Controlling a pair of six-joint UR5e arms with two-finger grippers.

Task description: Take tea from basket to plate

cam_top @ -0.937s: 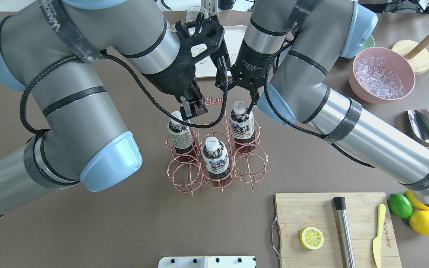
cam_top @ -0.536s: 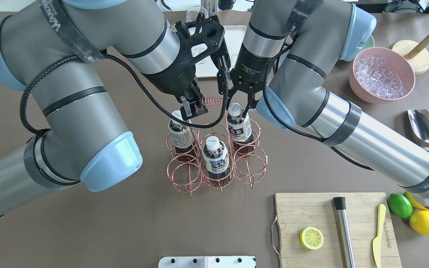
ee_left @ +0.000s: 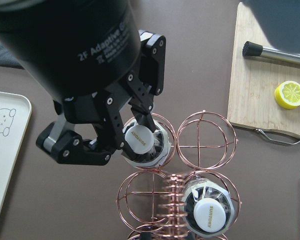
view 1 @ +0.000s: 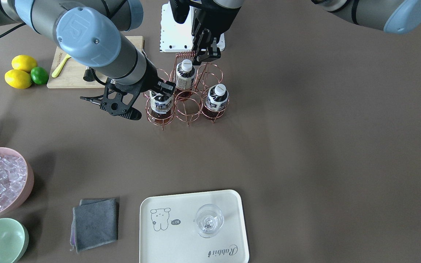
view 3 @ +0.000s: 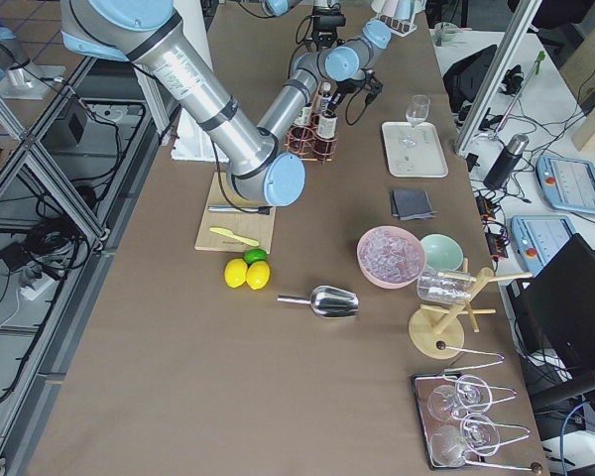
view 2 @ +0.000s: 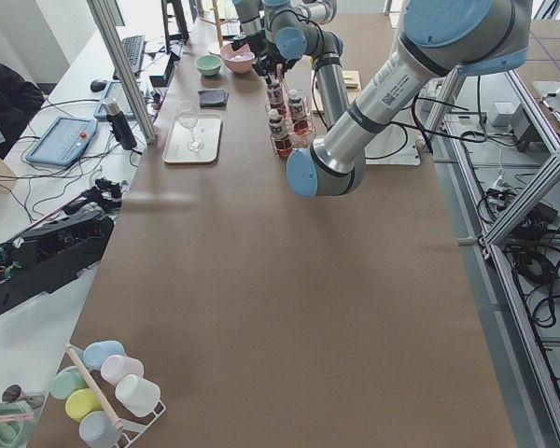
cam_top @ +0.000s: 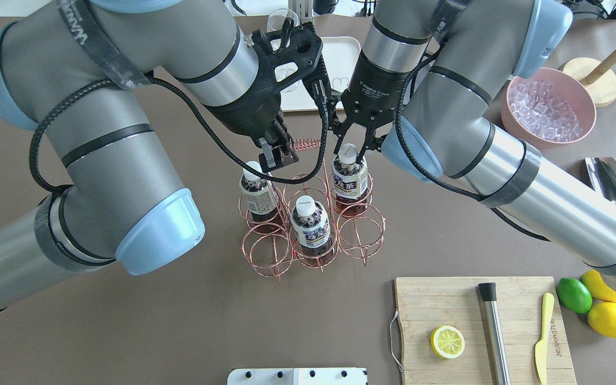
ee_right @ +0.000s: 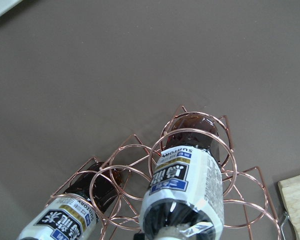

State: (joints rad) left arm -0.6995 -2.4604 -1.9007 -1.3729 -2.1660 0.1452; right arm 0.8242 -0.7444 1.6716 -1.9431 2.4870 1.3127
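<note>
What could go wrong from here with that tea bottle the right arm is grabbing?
The right pincer holds the tea only by its white cap, so the bottle may swing or slip.
Its base sits inside a ring of the basket, so it could snag the wire and jolt the neighbouring bottle.
A glass already stands on the plate; the set-down could knock it.

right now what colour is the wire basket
The basket is copper, clearest in the left wrist view.

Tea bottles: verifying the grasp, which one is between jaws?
The clear plastic tea bottle rightmost in the overhead view; only its cap sits between the right gripper's jaws.
</note>
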